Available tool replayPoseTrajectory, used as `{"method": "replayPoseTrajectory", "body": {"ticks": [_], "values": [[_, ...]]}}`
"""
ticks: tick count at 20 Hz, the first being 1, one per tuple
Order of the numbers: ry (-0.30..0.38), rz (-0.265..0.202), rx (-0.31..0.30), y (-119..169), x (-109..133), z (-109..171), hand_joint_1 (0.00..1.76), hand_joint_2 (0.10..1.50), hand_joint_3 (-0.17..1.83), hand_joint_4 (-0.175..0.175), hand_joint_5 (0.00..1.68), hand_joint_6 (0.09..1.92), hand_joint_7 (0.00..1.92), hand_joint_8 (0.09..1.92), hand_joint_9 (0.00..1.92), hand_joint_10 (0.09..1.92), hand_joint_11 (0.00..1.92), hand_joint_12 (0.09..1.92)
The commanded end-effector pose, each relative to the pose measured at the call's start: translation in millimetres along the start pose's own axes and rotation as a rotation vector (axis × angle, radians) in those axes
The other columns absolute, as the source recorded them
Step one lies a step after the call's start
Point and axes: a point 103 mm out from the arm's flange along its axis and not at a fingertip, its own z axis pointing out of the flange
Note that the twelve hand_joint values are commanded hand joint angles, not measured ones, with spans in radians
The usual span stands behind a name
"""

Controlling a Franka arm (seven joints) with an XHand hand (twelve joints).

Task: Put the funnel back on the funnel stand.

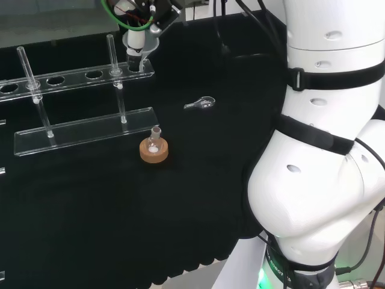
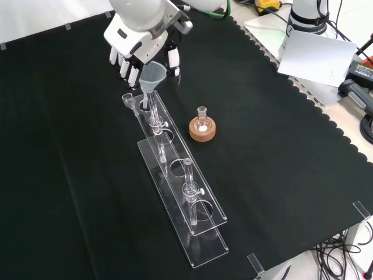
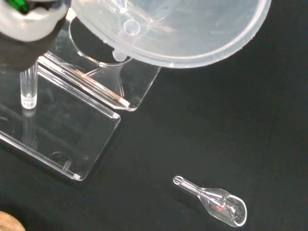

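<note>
**Funnel held over the end hole of the stand**

In the front view we see the hand [image 2: 143, 41] at the upper left of the frame, its fingers [image 2: 173, 60] curled around the rim of the clear funnel [image 2: 152, 77]. The funnel is upright, and its stem points down towards the nearest end hole of the clear funnel stand [image 2: 180, 192]. The funnel's cone does not yet rest on the stand's upper shelf.

In the head view the hand [image 1: 137, 18] sits at the top of the frame, left of centre, with the funnel [image 1: 139, 53] below it at the right end of the stand's [image 1: 84, 129] upper shelf.

In the wrist view the funnel's [image 3: 192, 29] wide mouth spreads across the upper part of the frame, and we see the tip of its stem still above a round hole in the stand [image 3: 62, 139].

A small round-bottomed flask [image 2: 201, 122] stands upright in a cork ring [image 2: 202, 131] just right of the stand in the front view, near the frame's centre. It is apart from the stand.

A small clear glass scoop [image 3: 216, 204] lies flat on the black cloth [image 2: 280, 163], at the lower right of the wrist view. In the head view it [image 1: 200, 105] lies right of the stand, well apart from the flask [image 1: 154, 142].
</note>
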Motion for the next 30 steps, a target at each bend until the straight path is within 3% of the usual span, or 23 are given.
{"method": "replayPoseTrajectory", "body": {"ticks": [1,4,6,9,11,13,19,25,30], "values": [[0.005,-0.012,0.013,7,4,5,1.03,1.07,0.02,0.175,1.03,0.92,0.85,0.7,1.27,0.25,0.87,1.07],[0.028,-0.018,0.009,10,-3,16,1.03,1.07,0.02,0.175,1.03,0.92,0.85,0.7,1.27,0.25,0.86,1.07],[-0.008,-0.005,0.029,14,12,6,1.03,1.07,0.02,0.175,1.03,0.92,0.85,0.7,1.26,0.25,0.86,1.07],[-0.002,0.007,0.044,16,16,5,1.03,1.07,0.02,0.175,1.03,0.93,0.84,0.7,1.26,0.24,0.86,1.07],[0.014,0.004,0.042,16,15,8,0.96,1.03,-0.01,0.097,0.97,0.86,0.83,0.7,1.25,0.24,0.86,1.06],[0.023,-0.006,0.037,15,10,14,0.93,1.01,-0.03,0.06,0.94,0.82,0.82,0.7,1.24,0.24,0.86,1.06],[0.008,-0.025,0.03,19,19,11,0.9,1.01,-0.06,0.02,0.82,0.8,0.75,0.71,1.19,0.23,0.84,1.07],[0.057,-0.04,0.027,14,1,26,0.85,1.05,-0.17,0.008,0.67,0.79,0.58,0.72,1.04,0.26,0.75,1.13],[0.087,-0.034,0.044,10,-5,27,0.78,1.01,-0.17,-0.011,0.4,0.41,0.32,0.68,0.73,0.4,0.56,1.26]]}}
